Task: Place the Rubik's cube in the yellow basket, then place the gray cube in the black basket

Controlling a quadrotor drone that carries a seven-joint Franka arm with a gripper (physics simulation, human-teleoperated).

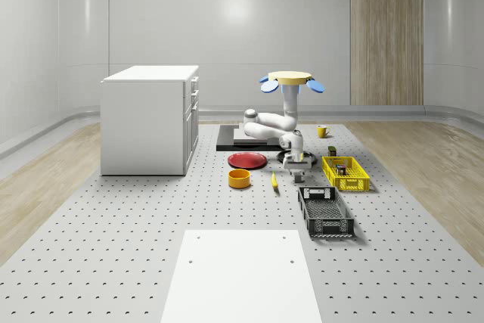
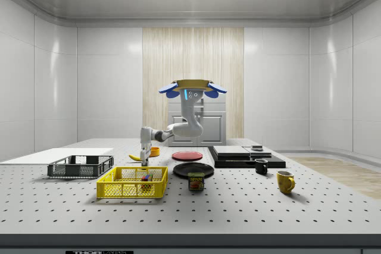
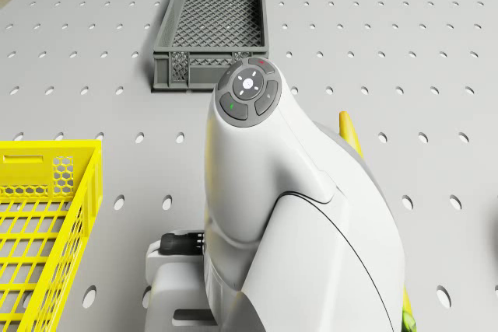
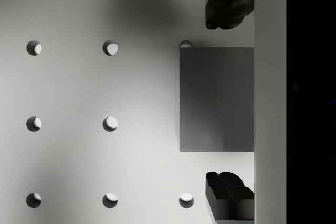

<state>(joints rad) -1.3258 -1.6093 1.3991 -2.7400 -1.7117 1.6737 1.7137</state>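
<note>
— Now, where is the gray cube [image 4: 216,98]?
— On the bench [image 4: 79,87], between the gripper [image 4: 227,98] fingers [image 4: 226,6] — spread apart, not touching. Drone [image 1: 291,79] hovers beside the yellow basket [image 1: 345,174].

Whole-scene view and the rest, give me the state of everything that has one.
Rubik's cube, lying inside the yellow basket.
Yellow basket, upright, holding the Rubik's cube.
Gray cube, on the table, ungrasped.
Black basket, upright, empty.
Jaws, open, one either side of the gray cube.
Drone, hovering above the table.
</note>
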